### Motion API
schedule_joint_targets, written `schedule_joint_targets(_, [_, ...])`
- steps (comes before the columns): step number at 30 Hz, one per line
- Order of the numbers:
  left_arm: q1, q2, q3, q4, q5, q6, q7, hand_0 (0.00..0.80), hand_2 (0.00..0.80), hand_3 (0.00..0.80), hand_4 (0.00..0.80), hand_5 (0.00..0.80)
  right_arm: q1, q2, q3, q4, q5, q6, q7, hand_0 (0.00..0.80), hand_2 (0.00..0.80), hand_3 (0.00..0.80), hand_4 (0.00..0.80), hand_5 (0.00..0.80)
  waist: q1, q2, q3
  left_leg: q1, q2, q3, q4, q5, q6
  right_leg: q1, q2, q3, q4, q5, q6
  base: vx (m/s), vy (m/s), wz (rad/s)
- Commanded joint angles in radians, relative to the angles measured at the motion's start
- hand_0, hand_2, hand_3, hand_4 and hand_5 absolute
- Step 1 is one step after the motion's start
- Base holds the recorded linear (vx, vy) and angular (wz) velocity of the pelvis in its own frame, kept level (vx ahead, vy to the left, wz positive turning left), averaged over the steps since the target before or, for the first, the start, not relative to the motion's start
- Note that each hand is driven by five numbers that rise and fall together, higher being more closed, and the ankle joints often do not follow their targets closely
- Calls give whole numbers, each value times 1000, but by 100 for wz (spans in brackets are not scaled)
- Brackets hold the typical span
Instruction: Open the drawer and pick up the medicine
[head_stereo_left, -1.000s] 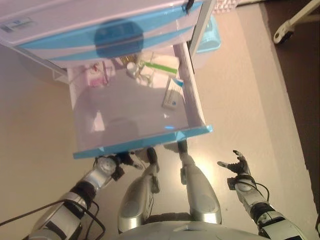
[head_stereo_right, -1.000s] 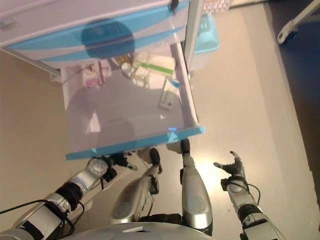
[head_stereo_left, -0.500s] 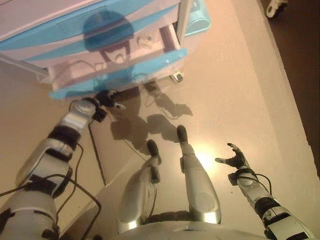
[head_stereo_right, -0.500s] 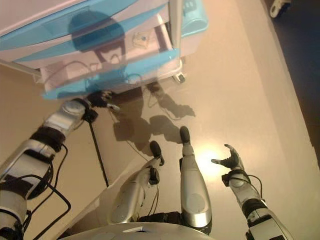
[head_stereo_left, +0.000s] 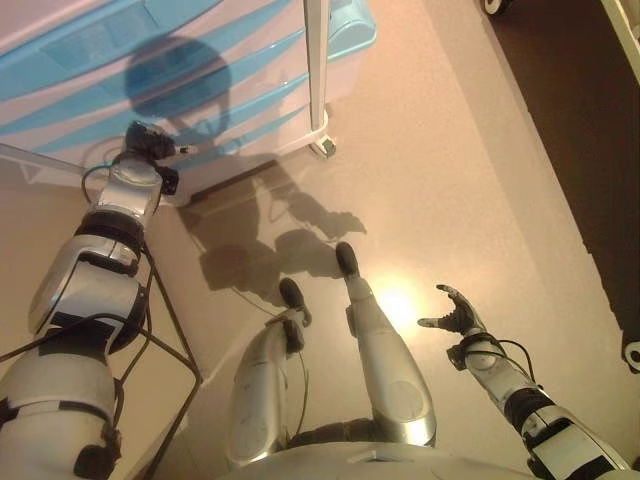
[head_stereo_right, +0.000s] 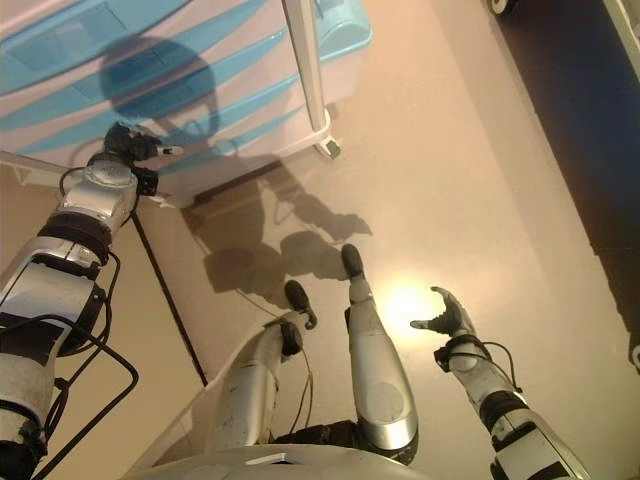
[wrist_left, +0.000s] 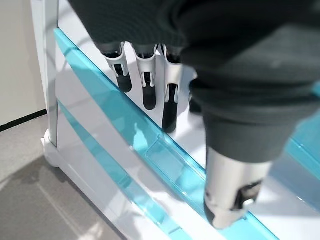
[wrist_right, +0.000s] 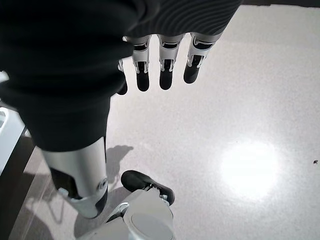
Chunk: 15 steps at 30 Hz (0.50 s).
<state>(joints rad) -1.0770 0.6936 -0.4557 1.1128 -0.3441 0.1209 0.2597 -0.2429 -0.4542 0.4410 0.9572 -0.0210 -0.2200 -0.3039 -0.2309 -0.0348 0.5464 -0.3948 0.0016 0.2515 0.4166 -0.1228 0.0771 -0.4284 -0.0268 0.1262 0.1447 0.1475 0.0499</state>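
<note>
The drawer (head_stereo_left: 215, 105) is one of several in a white cabinet (head_stereo_left: 150, 70), each with a translucent blue front band running across its width. It sits shut, its blue front flush with the fronts above and below it on the cabinet. Seen close in the left wrist view, the blue front (wrist_left: 165, 165) is glossy and slightly see-through. The medicine cannot be seen.

You had both head eyes looking steeply down, sharing the white cabinet with turquoise drawer fronts (head_stereo_left: 200, 90) and the glossy beige floor (head_stereo_left: 450, 180). Your left wrist camera sat very close along the left hand (wrist_left: 145, 75), facing those drawer fronts. Your right wrist camera looked past the right hand (wrist_right: 160, 65) at the floor.
</note>
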Motion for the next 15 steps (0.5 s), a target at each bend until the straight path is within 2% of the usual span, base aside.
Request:
schedule_joint_targets(1, [-84, 83, 70, -42, -7, -130, 20, 0, 0, 0, 0, 0, 45, 2, 15, -32, 13, -29, -13, 0, 0, 0, 0, 0, 1, 4, -26, 88, -48, -14, -119, -46, 12, 3, -16, -18, 106, -115, 35, -2, -77, 0])
schedule_joint_targets(5, [79, 20, 126, -175, -167, -248, -57, 0, 0, 0, 0, 0, 66, 29, -10, -67, 105, -60, 96, 0, 0, 0, 0, 0, 29, 10, -26, 142, -56, -45, -155, -34, 6, 61, -22, -40, 93, -124, 29, 3, -106, 6])
schedule_joint_targets(9, [329, -90, 204, -303, -266, -369, -184, 0, 0, 0, 0, 0, 108, 70, -58, -62, 225, -76, 235, 0, 0, 0, 0, 0, 72, 17, -62, 221, -66, -88, -224, -9, -8, 154, -35, -85, 57, -137, 24, 44, -152, 14])
schedule_joint_targets(13, [575, -202, 241, -370, -277, -435, -277, 0, 0, 0, 0, 0, 155, 101, -122, -27, 312, -48, 376, 0, 0, 0, 0, 0, 117, 24, -134, 288, -70, -137, -301, 25, -27, 250, -28, -127, -7, -141, 15, 57, -169, 24])
schedule_joint_targets(15, [683, -254, 246, -372, -264, -443, -307, 0, 0, 0, 0, 0, 171, 114, -148, 5, 322, -37, 417, 0, 0, 0, 0, 0, 140, 27, -173, 322, -64, -161, -335, 41, -37, 294, -22, -151, -33, -144, 10, 58, -190, 31])
